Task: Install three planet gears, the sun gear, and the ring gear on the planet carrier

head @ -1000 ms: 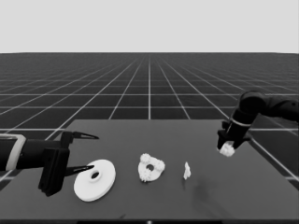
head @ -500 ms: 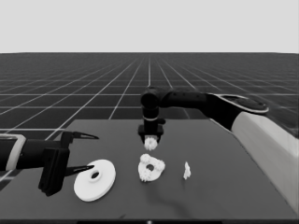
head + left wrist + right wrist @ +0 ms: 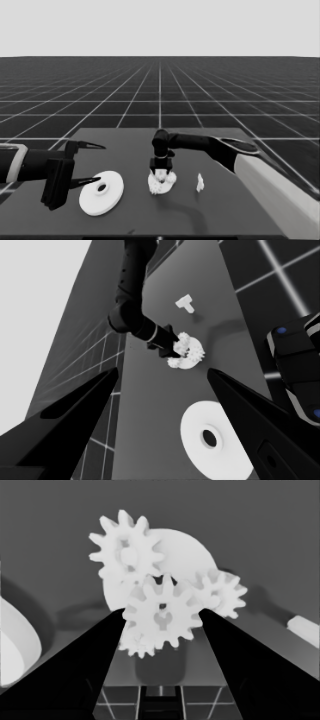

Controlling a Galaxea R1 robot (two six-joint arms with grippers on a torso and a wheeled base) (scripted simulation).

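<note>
Holding gear (image 3: pixel 161 616) in right gripper (image 3: pixel 161 625), over smaller round part (image 3: pixel 185 555)

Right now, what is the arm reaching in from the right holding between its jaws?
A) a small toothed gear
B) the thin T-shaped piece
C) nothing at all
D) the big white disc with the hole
A: in the right wrist view a small toothed gear sits between the right gripper jaws, over the smaller round part, which already carries three other gears.
</note>
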